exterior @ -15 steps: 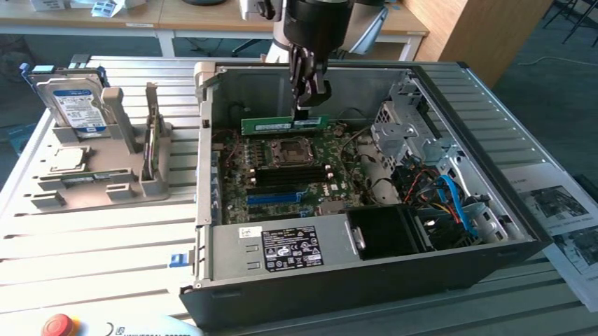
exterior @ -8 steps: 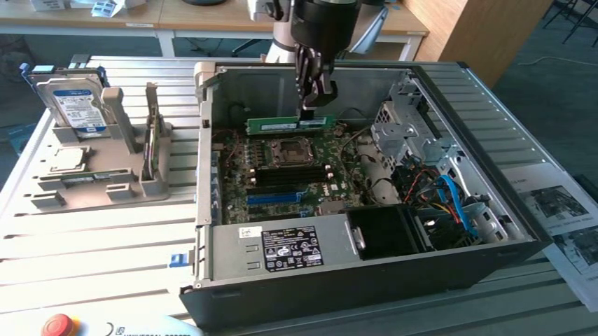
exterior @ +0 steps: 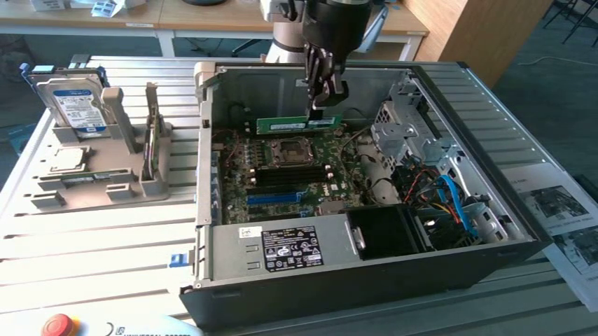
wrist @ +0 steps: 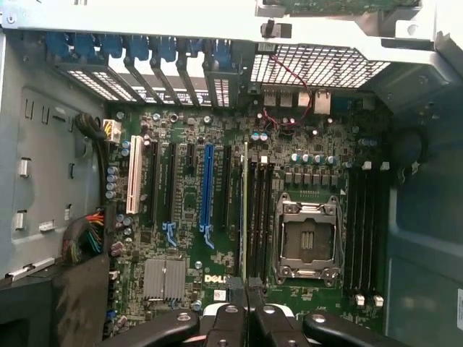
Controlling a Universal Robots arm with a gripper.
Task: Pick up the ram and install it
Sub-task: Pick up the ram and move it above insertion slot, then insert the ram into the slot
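The ram [exterior: 297, 124] is just a thin edge in wrist cam; contact w/ mobo [exterior: 235, 194] unclear. My claw [exterior: 323, 106] is clamped on its upper edge.

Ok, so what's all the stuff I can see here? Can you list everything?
ram: two, green, one held over the motherboard, one in the holder
computer case: one, black, open, on the table
motherboard: one, green, inside the case
holder: one, grey, beside the case at the exterior view's left
hard drive: one, silver with blue-white label, standing in the holder
CPU chip: one, silver, lying on the holder
end effector: one, black, shut on the ram
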